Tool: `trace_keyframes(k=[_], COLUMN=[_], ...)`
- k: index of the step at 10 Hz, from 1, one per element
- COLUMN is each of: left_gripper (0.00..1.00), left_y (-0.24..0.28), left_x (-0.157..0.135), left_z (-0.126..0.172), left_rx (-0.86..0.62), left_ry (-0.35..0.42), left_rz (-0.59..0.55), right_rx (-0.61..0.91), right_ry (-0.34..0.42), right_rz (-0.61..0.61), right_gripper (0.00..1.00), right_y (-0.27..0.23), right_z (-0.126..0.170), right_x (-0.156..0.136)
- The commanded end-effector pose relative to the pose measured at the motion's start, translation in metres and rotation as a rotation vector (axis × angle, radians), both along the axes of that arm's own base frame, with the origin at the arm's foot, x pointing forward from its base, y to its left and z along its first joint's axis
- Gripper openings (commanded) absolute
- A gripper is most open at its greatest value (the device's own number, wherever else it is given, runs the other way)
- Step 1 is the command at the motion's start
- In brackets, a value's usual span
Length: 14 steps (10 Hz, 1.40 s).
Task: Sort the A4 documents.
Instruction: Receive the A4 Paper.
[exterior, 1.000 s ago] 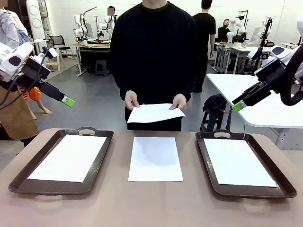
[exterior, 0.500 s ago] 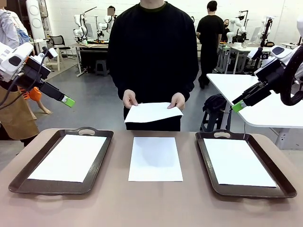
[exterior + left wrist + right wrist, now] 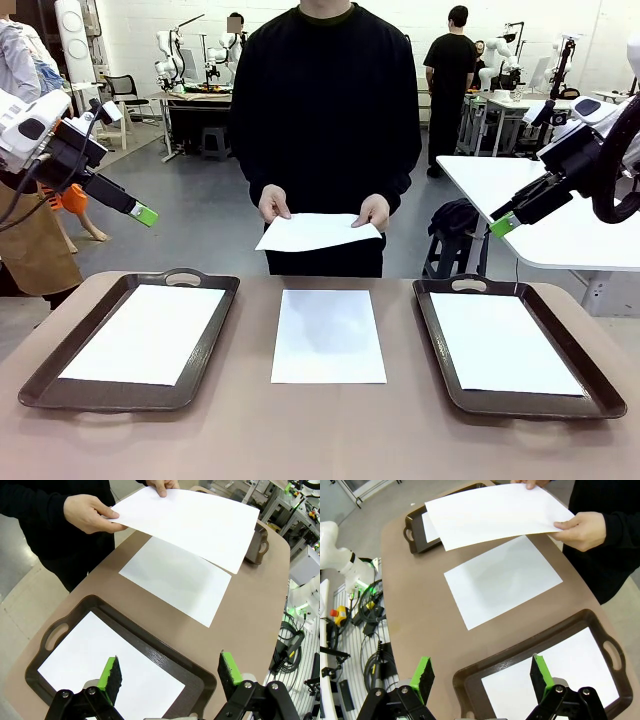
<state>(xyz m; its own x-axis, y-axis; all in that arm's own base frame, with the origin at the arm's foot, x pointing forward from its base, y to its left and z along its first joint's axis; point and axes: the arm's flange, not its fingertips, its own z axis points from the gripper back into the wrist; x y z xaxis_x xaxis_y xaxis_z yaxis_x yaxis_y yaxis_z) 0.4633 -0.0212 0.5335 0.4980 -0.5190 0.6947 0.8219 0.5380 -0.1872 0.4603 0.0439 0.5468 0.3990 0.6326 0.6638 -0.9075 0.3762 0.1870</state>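
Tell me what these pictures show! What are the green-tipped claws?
Those are two robot arms. Each ends in a tool with two green-tipped fingers: the left tool and the right tool, both open and empty. One picture looks across the table from between the arms; the other two come from cameras on the wrists. On the table sit a left tray and a right tray, each holding a white sheet, with a loose sheet between them. The person's hands hold one more sheet in the air.
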Motion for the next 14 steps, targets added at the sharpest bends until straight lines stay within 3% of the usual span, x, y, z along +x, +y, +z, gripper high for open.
trace_keyframes(k=[1,14], left_gripper=[1.00,1.00], left_y=[-0.0006,-0.0006], left_x=[-0.0006,-0.0006], left_z=[0.0001,0.0001], left_rx=[0.007,0.007], left_ry=[-0.003,-0.003], left_rz=[-0.004,-0.004], right_rx=[0.000,0.000], right_ry=[0.002,0.002], right_rz=[0.004,0.004], right_gripper=[1.00,1.00], right_y=[0.0004,0.0004], right_z=[-0.0006,-0.0006], right_x=[-0.0003,-0.0003])
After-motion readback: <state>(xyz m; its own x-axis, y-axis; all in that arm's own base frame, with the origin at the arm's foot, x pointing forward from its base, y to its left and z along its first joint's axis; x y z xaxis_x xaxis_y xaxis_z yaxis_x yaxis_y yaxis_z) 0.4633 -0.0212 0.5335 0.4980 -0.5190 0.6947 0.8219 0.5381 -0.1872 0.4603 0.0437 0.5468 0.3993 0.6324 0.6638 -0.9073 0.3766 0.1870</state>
